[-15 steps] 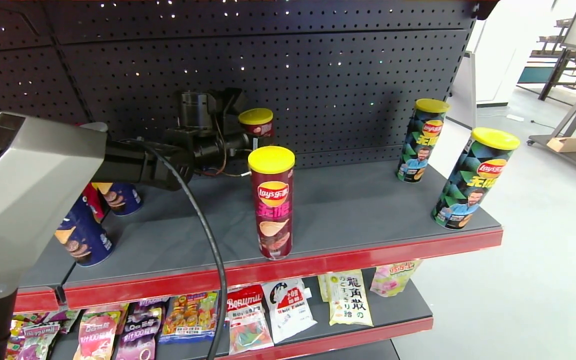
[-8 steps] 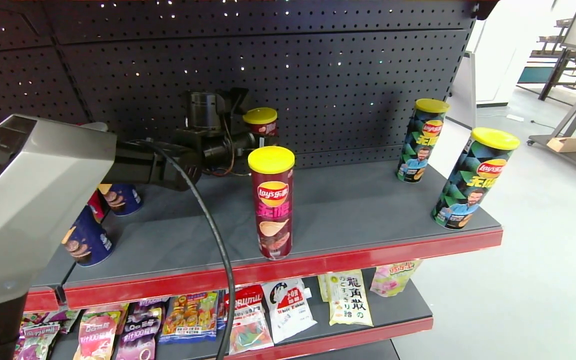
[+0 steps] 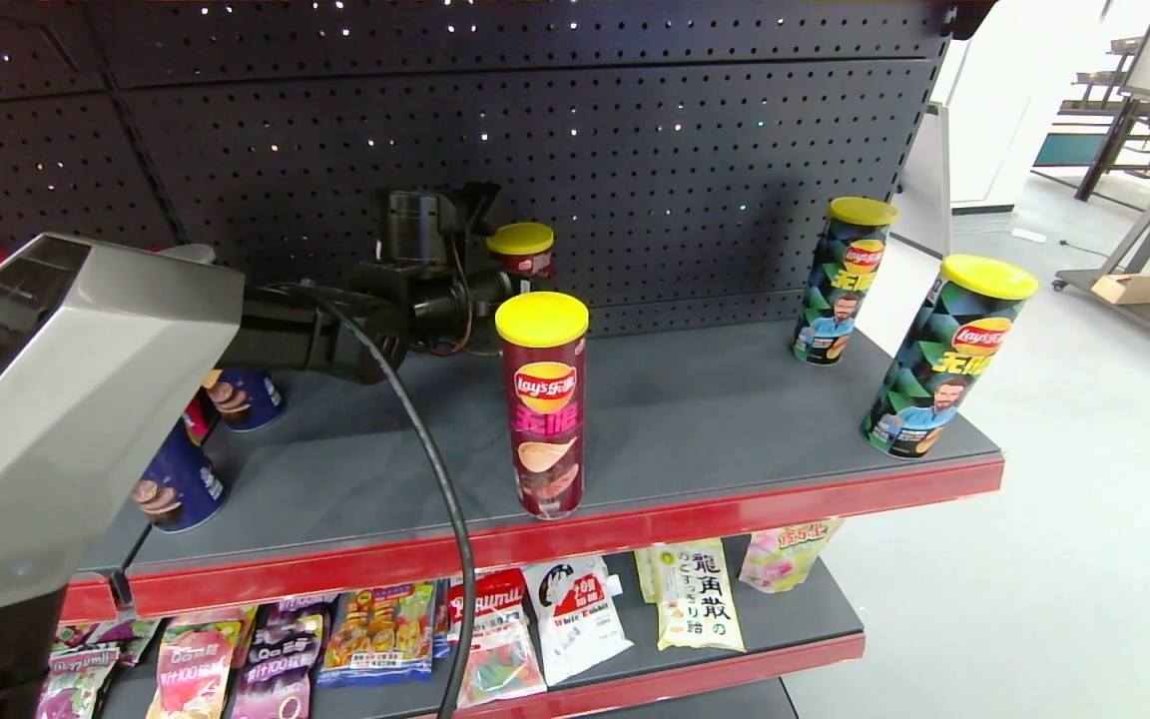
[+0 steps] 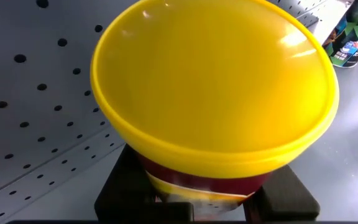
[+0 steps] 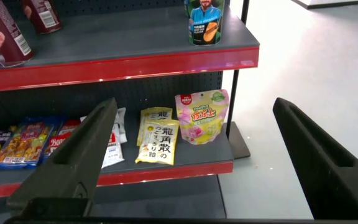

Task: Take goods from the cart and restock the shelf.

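Can, red with a yellow lid, sits clamped in the left end effector near the pegboard at the back of the shelf, at 12 o'clock from the front can, while the right end effector hangs wide open, facing snack bags.

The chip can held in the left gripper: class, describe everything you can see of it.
The held chip can is a dark red tube with a smooth yellow plastic-looking lid fitted on top. It is about upright close to the pegboard back wall, behind the front red can. The left gripper clamps its body with black fingers on both sides. Its base is hidden.
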### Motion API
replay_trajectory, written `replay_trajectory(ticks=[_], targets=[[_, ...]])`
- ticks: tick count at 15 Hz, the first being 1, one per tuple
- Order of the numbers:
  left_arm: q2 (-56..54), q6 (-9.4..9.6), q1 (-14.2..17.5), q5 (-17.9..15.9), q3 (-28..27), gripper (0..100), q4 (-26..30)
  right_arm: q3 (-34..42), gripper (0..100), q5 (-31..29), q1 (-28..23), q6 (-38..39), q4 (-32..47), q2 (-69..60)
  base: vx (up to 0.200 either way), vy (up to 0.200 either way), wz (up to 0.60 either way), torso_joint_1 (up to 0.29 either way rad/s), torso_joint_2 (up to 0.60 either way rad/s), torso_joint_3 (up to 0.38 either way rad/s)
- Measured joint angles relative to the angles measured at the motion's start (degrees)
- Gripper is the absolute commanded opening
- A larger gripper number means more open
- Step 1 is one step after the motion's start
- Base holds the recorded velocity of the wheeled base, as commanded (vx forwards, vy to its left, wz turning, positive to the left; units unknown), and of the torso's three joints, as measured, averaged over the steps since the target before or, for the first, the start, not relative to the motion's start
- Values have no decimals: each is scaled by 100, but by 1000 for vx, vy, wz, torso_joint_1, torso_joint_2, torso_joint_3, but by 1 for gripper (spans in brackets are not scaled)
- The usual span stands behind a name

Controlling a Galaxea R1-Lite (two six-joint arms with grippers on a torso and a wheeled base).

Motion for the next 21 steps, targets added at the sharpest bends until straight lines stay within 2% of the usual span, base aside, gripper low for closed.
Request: replay_trajectory(ticks=[6,7,14,16,18,21], targets=[[2,39,-6,24,2,0,66,0,100,0,0,-2,-2,0,0,0,0,0,0,0],[2,51,-10,24,2,100,68,0,100,-1,0,0,-2,0,0,0,0,0,0,0],[-35,2,-17,35,-7,100,178,-2,100,0,0,0,0,0,0,0,0,0,0,0],[-135,2,-17,33,85,100,374,-2,100,-1,0,0,-2,0,0,0,0,0,0,0],[-354,16,-4,22,354,100,662,-2,100,-1,0,-2,-2,0,0,0,0,0,0,0],[-813,16,51,21,1078,100,1001,-2,100,-1,0,0,-2,0,0,0,0,0,0,0]])
